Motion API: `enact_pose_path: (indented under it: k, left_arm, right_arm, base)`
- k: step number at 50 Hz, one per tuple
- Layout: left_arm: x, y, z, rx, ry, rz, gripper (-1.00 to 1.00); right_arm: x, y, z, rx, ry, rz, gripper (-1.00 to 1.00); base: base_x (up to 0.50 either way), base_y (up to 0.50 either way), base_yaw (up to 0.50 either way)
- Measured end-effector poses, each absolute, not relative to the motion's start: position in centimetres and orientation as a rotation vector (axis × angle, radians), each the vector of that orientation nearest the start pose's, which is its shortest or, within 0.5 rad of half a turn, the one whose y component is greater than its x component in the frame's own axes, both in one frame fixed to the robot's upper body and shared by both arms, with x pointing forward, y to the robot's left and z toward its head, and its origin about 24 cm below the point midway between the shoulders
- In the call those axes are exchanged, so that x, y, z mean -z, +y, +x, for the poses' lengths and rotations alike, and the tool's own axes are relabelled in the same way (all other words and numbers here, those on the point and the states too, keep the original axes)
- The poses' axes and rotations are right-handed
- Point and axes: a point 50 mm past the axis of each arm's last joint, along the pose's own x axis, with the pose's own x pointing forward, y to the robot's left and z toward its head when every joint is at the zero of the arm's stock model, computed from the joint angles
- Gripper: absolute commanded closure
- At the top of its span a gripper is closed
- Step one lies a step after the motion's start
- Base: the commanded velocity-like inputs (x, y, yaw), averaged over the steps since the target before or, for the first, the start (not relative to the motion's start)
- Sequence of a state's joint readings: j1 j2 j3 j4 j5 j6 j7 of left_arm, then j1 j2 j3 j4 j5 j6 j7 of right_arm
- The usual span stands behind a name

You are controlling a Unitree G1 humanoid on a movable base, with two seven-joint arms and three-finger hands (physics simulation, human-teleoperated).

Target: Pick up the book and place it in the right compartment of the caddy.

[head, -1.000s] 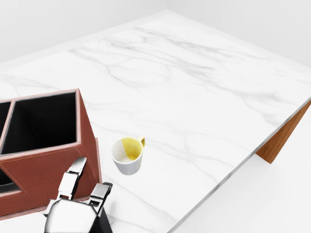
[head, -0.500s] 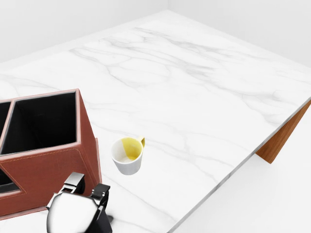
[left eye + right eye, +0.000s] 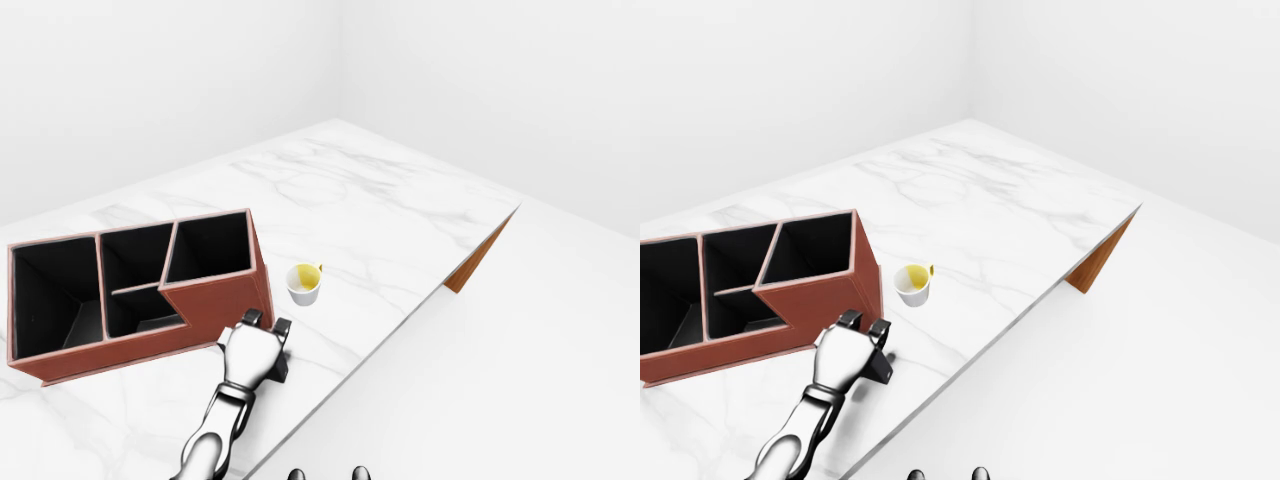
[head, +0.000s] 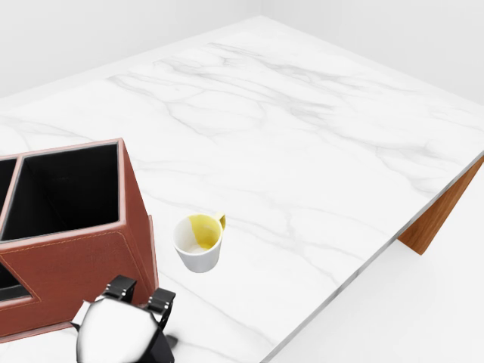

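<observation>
Left-eye view gives me the best read: my one visible hand point(image 3: 262, 335) is low over the table point(image 3: 380, 210), just below the caddy point(image 3: 215, 300) in the picture and near its right end. Which arm it is, I can't settle, though it enters well left of the middle of the bottom edge. A small dark shape peeks out just right of the fingers point(image 3: 878, 329), seen more clearly in the right-eye view; I'd guess that is the book point(image 3: 878, 368), lying flat under my palm, but too little shows to be sure. I can't tell whether the fingers have closed on it. A cup point(image 3: 304, 285) stands near, to the right. If it is the book, I judge it stiff, light and slick-covered, so I'd pinch it across the spine edge and keep it from sliding on the marble.
</observation>
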State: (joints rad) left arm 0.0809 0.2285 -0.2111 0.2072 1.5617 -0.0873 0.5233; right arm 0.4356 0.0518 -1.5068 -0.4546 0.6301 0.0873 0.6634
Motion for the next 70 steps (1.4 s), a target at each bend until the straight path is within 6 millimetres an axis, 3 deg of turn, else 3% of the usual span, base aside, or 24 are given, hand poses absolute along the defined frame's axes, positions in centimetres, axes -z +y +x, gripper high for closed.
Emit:
enact_pose_path:
  k: [21,70]
  left_arm:
    - [-1.0,15.4,19.7,0.004,-0.398,1.675,1.0]
    - [-9.1,12.9,17.6,-0.208,-0.61,1.479,1.0]
  right_arm:
    - [-13.3,-35.7,-2.8,0.752,-0.282,-0.146,-1.0]
    - [-13.4,-35.8,-2.9,0.755,-0.288,-0.146,-1.0]
  base:
    - [0.0,0.0,0.0]
    - [0.0,0.0,0.0]
